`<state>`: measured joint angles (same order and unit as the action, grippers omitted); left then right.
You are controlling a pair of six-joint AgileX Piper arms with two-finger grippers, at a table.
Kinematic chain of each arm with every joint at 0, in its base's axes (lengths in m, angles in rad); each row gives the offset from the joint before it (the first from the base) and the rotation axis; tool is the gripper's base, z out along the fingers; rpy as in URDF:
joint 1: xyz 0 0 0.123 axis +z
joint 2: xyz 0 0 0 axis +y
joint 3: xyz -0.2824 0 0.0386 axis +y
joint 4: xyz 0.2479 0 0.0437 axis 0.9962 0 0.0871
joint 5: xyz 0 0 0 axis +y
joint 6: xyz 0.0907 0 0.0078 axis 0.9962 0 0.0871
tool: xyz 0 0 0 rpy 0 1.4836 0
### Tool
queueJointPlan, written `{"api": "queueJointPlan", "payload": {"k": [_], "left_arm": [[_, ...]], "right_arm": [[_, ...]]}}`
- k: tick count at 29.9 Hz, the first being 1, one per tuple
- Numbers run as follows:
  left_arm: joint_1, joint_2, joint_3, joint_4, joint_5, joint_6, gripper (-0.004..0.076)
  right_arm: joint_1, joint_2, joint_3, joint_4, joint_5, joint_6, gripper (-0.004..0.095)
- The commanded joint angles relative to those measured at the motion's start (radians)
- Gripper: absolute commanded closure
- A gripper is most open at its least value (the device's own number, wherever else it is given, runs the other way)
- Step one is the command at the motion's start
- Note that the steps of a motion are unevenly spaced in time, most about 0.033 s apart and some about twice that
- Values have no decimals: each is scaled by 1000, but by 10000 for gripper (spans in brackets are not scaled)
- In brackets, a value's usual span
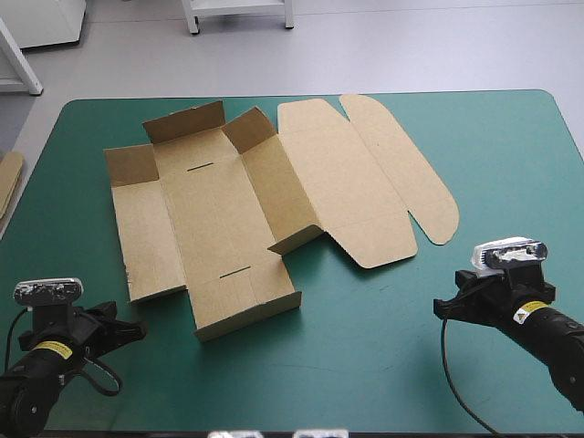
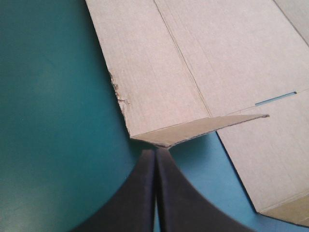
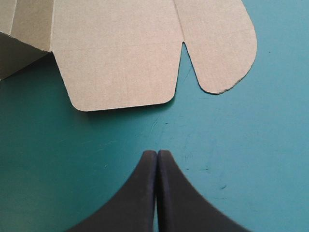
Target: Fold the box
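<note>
Cardboard box, brown with faint ribbing, lies mostly flat at the centre-left of the high view on the teal-green table. A few side flaps are tilted up, and the rounded lid tabs point right. Left claw and right claw are both pressed together, pinching nothing. Spare board peeks in at the left edge.

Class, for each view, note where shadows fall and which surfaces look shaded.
High view: the box casts soft shadows beside its raised flaps. Left wrist view: a dark shadow lies on the teal-green cover under the lifted flap. Right wrist view: the raised wall shows a shaded face.
</note>
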<state>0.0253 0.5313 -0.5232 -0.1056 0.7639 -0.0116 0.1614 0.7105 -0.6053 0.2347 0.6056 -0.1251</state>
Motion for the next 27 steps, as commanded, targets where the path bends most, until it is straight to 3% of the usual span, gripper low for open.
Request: {"api": "queueJointPlan", "payload": {"k": [1,9,15,23,27], "left_arm": [[-6,9,-33,-12,-65,2,733],[-6,15,-33,-18,-81,-12,732],[-6,131,-103,-74,-78,-23,731],[-6,401,-322,-215,-28,129,721],[35,547,-413,-396,28,279,716]], "right_arm": [[-1,1,-29,10,-52,4,927],[-1,3,-29,10,-54,5,927],[-1,43,-33,12,-62,8,927],[-1,154,-126,47,-54,7,927],[-1,199,-170,49,-45,7,927]]}}
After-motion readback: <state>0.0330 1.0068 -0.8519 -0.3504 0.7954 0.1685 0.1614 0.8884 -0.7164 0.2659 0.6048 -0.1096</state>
